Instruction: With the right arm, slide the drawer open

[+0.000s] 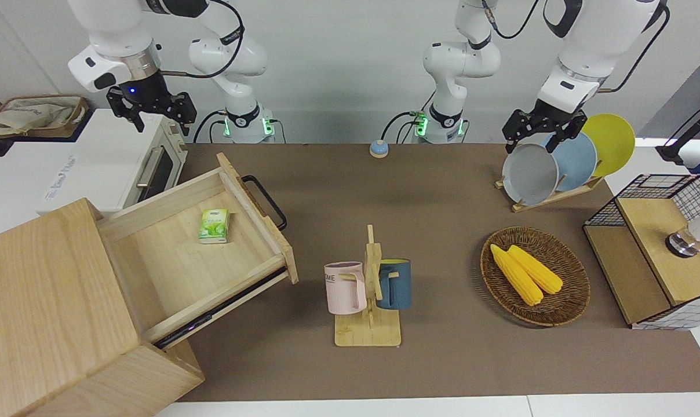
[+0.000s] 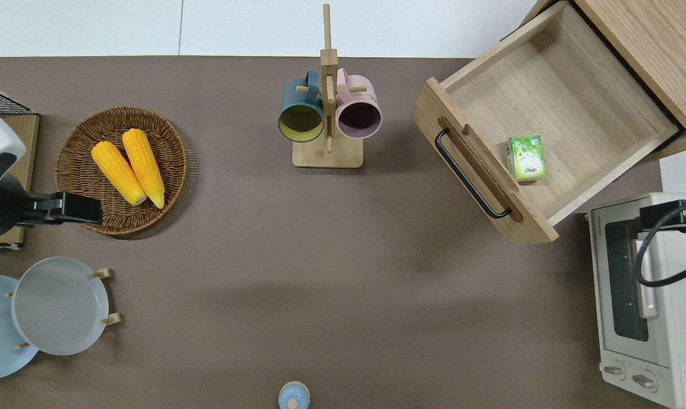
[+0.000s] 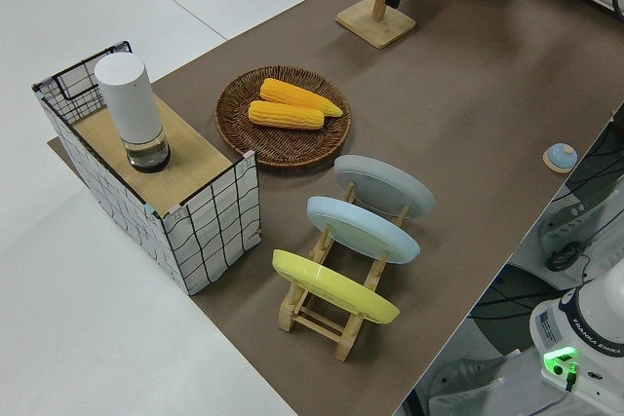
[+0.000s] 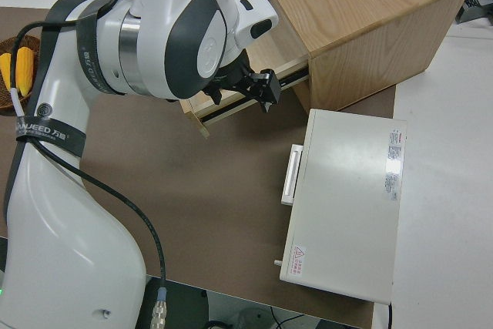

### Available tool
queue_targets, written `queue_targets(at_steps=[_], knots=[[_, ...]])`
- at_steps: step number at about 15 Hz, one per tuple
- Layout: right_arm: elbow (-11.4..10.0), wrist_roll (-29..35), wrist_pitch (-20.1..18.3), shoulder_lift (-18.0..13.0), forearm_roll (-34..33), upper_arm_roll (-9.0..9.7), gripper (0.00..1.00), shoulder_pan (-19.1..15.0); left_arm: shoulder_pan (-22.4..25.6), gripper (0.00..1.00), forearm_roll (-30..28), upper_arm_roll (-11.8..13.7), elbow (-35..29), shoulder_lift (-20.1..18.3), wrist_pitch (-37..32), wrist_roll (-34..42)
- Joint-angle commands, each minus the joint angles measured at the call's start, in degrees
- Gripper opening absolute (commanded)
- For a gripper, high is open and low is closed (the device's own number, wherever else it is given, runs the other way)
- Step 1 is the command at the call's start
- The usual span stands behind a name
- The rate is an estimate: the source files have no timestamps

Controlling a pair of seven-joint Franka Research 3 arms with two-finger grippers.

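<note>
The drawer [image 1: 170, 266] stands pulled far out of the big light-wood box [image 1: 43, 301] at the right arm's end of the table. Its black bar handle [image 1: 266, 202] faces the table's middle, and it also shows in the overhead view [image 2: 471, 173]. A small green packet [image 1: 214, 225] lies inside the drawer. My right gripper [image 1: 153, 116], with a blue wrist light, is open and empty, up in the air over the white toaster oven [image 1: 112, 156], apart from the handle. In the overhead view only a black part of it shows at the picture's edge. My left arm is parked.
A mug stand [image 1: 368, 289] with a pink and a blue mug stands mid-table. A wicker basket [image 1: 570, 289] holds two corn cobs. A plate rack [image 1: 550, 197], a wire-mesh wood box [image 1: 657, 249] and a small blue bell [image 1: 379, 149] are also on the table.
</note>
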Motion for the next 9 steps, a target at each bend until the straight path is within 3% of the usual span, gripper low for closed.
queue_targets(at_steps=[1,4,7,9], knots=[[-1.08,0.37,1.48,-0.39,0.92,-0.29,0.985,0.34,-0.21,1.0,0.73,0.21,0.12,-0.48,-0.82,0.08],[0.05,3.78,1.48,-0.03,0.74,-0.91,0.985,3.23,-0.21,1.0,0.73,0.21,0.12,-0.48,-0.82,0.08],[4.71,5.99,0.78,2.42,0.65,-0.91,0.985,4.38,-0.21,1.0,0.73,0.12,0.12,-0.48,-0.82,0.08],[6.12,6.26,-0.71,3.39,0.57,-0.82,0.985,5.78,-0.21,1.0,0.73,0.12,0.12,-0.48,-0.82,0.08]])
